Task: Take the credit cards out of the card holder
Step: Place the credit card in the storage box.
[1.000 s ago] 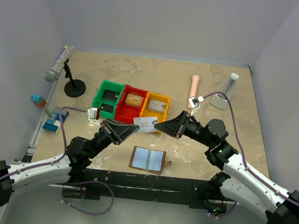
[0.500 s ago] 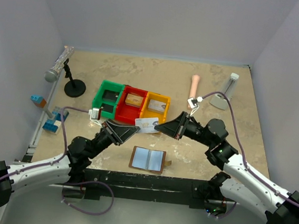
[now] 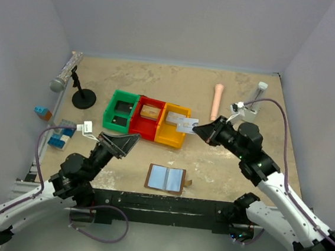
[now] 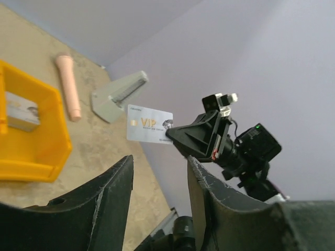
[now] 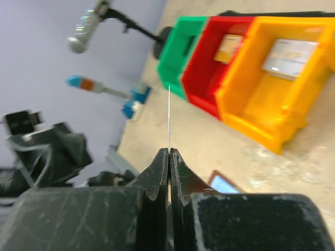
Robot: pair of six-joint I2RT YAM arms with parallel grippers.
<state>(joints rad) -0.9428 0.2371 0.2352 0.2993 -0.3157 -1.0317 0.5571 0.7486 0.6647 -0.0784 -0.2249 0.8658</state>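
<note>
In the right wrist view the card stands edge-on, only a thin line, so its face cannot be read there. The right tool covers most of the card holder; one pale corner shows. The left arm is blurred in that view. In the left wrist view the yellow bin is cut by the left edge, and the small print on the card is too small to read.

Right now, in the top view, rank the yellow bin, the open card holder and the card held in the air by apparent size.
1. yellow bin and card holder: about alike, no clear ranking.
2. card in the right fingers: smallest, even though it is raised nearer the camera.
</note>
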